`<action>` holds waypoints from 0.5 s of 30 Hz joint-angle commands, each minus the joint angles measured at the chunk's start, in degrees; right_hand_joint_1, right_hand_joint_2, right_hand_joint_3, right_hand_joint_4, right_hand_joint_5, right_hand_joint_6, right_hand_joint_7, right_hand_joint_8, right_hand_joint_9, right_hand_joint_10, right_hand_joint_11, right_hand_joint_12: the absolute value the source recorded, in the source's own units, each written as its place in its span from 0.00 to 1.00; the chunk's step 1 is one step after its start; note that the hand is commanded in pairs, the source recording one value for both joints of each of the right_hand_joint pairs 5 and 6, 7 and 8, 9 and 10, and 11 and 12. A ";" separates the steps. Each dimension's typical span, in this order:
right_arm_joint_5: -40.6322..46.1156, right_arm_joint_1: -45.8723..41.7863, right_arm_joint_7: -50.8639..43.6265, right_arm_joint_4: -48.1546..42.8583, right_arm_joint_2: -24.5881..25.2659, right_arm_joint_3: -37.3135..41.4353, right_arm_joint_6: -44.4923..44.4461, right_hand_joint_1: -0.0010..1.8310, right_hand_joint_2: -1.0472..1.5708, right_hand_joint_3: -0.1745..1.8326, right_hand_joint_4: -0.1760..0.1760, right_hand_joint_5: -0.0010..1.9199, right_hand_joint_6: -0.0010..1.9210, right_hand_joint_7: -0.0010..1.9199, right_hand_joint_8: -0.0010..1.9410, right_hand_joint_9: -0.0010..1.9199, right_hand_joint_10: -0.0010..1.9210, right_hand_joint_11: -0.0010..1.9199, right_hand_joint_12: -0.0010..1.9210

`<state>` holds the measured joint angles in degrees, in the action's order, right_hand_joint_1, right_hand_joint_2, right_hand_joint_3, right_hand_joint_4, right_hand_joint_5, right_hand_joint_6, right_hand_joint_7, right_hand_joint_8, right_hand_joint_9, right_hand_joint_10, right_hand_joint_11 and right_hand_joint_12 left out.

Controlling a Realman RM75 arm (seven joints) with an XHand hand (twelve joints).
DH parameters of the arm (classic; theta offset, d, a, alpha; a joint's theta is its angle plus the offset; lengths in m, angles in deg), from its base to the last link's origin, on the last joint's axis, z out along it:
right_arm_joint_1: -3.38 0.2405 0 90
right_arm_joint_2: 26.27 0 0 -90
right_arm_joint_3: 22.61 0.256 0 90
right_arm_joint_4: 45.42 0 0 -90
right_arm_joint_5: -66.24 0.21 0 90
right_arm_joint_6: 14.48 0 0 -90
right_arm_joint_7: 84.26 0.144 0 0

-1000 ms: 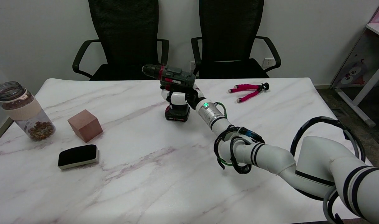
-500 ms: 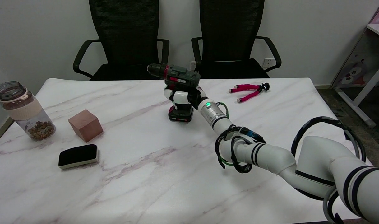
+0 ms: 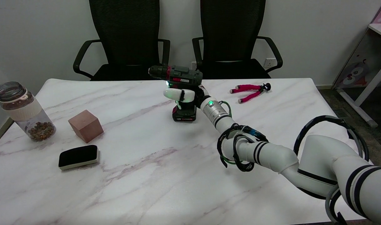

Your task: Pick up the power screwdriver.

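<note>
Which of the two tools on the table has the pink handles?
The pliers, lying loose at the table's far right. The other tool, the power screwdriver, is dark green and black, and the right hand grips its handle.

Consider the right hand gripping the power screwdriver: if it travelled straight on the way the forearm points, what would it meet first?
Probably nothing on the table. The right hand, holding the power screwdriver, points up-left toward the far edge, then the left chair; depth is unclear.
</note>
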<state>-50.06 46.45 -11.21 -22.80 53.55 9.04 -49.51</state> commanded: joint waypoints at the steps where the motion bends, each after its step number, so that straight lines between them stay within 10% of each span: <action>1: -0.23 0.87 0.08 0.49 -0.54 -0.45 0.32 0.45 0.26 0.17 1.00 1.00 1.00 1.00 0.99 1.00 1.00 0.99 0.99; 7: 0.20 0.95 0.08 0.49 -0.54 -0.41 0.32 0.43 0.24 0.07 1.00 1.00 1.00 1.00 0.99 1.00 1.00 1.00 1.00; 15: 2.60 1.70 -0.01 0.71 -0.54 0.26 -2.46 0.47 0.34 0.20 1.00 1.00 1.00 1.00 0.99 1.00 1.00 1.00 1.00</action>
<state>-49.95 47.08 -11.22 -22.49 53.14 8.78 -49.29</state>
